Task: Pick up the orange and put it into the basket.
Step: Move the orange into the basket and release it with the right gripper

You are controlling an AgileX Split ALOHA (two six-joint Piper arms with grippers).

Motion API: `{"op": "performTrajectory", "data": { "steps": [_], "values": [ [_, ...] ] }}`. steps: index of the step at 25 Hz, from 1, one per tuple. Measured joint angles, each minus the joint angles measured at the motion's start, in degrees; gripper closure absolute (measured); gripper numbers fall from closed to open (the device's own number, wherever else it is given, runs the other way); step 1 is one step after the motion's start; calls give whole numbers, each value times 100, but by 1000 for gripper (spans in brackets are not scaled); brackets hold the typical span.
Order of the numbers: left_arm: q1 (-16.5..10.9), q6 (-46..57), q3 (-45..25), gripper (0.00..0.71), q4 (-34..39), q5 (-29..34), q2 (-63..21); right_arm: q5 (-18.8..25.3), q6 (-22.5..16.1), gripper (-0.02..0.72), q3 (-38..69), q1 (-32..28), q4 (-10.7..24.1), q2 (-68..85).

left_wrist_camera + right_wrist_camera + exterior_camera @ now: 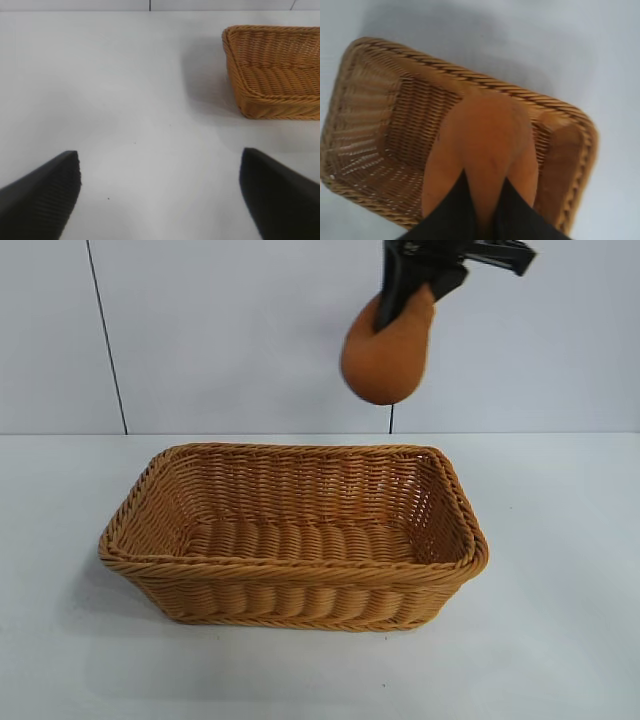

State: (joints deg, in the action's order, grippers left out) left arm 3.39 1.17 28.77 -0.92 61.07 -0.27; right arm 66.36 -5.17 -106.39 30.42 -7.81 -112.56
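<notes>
The orange [388,352] is a dull orange-brown lump that hangs in the air, high above the far right part of the basket [300,598]. My right gripper [412,292] is shut on its narrow top, with the round base hanging down. In the right wrist view the orange [487,145] fills the middle, pinched between the two black fingers [451,215], and the basket [365,125] lies below it. The basket is empty inside. My left gripper [160,192] is open and empty above bare table, with the basket's end [275,70] off to one side.
The white table [560,640] runs all round the basket. A pale wall with a dark vertical seam [105,340] stands behind it.
</notes>
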Motion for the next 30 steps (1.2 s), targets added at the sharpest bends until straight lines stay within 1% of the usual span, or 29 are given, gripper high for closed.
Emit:
{"op": "performTrajectory", "data": {
  "steps": [3,5,12,18,20,21,23,24,25,26,27,28,30],
  "values": [
    [0,0,0,95,0,0,0,-90,-101,704,0,284,84,-212],
    [0,-2,0,95,0,0,0,-94,-120,704,0,357,122,-390],
    [0,-2,0,95,0,0,0,-364,-120,704,0,361,113,-1397],
    [0,-2,0,95,0,0,0,-368,-120,699,5,361,3,-1788],
    [0,-2,0,95,0,0,0,-337,-120,610,5,361,-6,-1782],
    [0,-2,0,95,0,0,0,-255,-120,538,5,361,-3,-1782],
    [0,-2,0,95,0,0,0,-63,-120,304,-1,361,-3,-1778],
    [0,-2,0,95,0,0,0,-63,-120,304,-1,361,-3,-1778],
    [0,-2,0,95,0,0,0,30,-120,190,-14,361,-3,-1757],
    [0,-2,0,95,0,0,0,156,-120,127,-66,361,3,-1738],
    [0,-2,0,95,0,0,0,241,-86,79,-157,361,16,-1716],
    [0,-2,0,95,0,0,0,278,-61,50,-259,361,15,-1700],
    [0,-2,0,95,0,0,0,290,11,26,-549,361,15,-1621]
  ]
}}
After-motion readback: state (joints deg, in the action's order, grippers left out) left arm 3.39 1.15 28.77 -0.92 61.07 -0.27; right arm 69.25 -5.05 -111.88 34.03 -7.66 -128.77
